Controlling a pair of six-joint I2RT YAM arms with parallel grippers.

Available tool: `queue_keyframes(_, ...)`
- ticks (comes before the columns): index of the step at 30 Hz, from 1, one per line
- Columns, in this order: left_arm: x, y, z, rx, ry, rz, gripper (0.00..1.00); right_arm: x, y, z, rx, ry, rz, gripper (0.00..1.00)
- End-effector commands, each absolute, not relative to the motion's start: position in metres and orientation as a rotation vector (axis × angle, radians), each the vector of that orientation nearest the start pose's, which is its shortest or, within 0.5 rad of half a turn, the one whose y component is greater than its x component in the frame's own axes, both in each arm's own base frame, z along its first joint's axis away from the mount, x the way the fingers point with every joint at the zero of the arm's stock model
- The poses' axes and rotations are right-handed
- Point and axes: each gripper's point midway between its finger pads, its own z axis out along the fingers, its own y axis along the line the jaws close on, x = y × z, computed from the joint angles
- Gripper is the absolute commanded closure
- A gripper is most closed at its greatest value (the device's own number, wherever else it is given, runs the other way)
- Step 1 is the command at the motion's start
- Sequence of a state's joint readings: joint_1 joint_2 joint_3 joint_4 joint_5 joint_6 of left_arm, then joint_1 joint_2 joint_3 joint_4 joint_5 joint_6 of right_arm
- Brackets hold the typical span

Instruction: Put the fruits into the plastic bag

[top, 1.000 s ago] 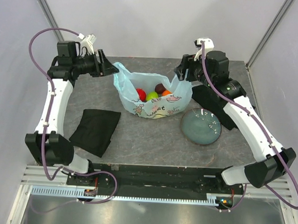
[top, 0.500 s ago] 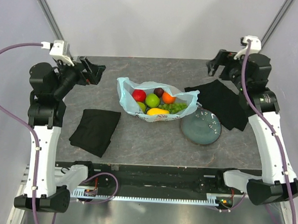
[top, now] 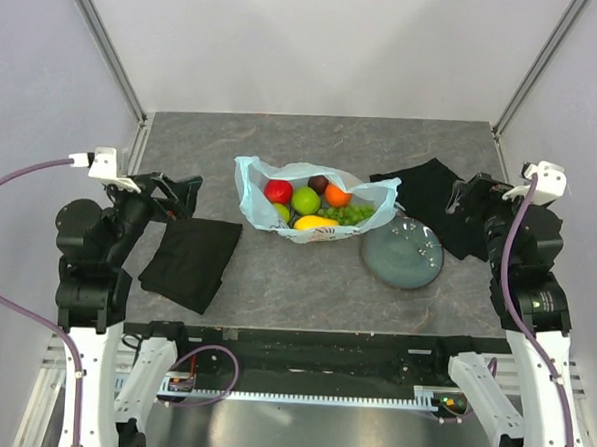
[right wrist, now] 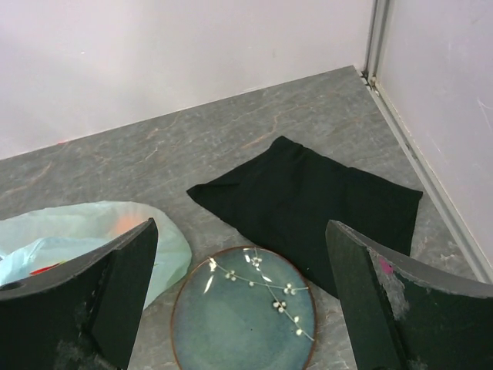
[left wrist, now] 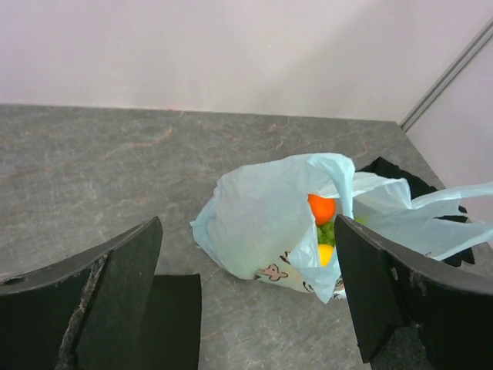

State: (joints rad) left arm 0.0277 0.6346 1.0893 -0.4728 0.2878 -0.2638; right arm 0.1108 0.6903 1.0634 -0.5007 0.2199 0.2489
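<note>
Top view: bag [top: 309,212] mid-table, mouth open, fruits [top: 305,200] all inside it. Plate [top: 402,254] just right of it. Left gripper [top: 188,194] and right gripper [top: 458,197] both well apart from the bag.

Left wrist: fingers [left wrist: 123,285] spread wide, nothing between. Bag ahead, orange [left wrist: 321,208] showing.

Right wrist: fingers spread, empty. Plate and black cloth [right wrist: 308,200] ahead, bag at left edge.

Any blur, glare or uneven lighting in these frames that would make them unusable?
Top external: soft even light, faint shadows, everything sharp, no glare on the plate. Left wrist: plastic bag crisp, not blown out. Right wrist: plate's blossom pattern sharp; the right hand reads as near-black, low-detail.
</note>
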Motion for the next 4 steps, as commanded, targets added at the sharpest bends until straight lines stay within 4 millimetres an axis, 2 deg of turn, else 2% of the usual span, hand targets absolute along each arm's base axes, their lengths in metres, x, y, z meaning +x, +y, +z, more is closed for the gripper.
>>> queue_keyframes(1, 0.2457, -0.0542, 0.3875, 0.007, 1.6, -0.411, 0.01, 0.2728, -0.0084, 0.3491, 0.316, 1.665, 0.029, 0.02)
queue_keyframes(4, 0.2488, -0.0552, 0.3832, -0.006, 1.617, -0.427, 0.01, 0.2739, -0.008, 0.3474, 0.315, 1.67, 0.03, 0.02)
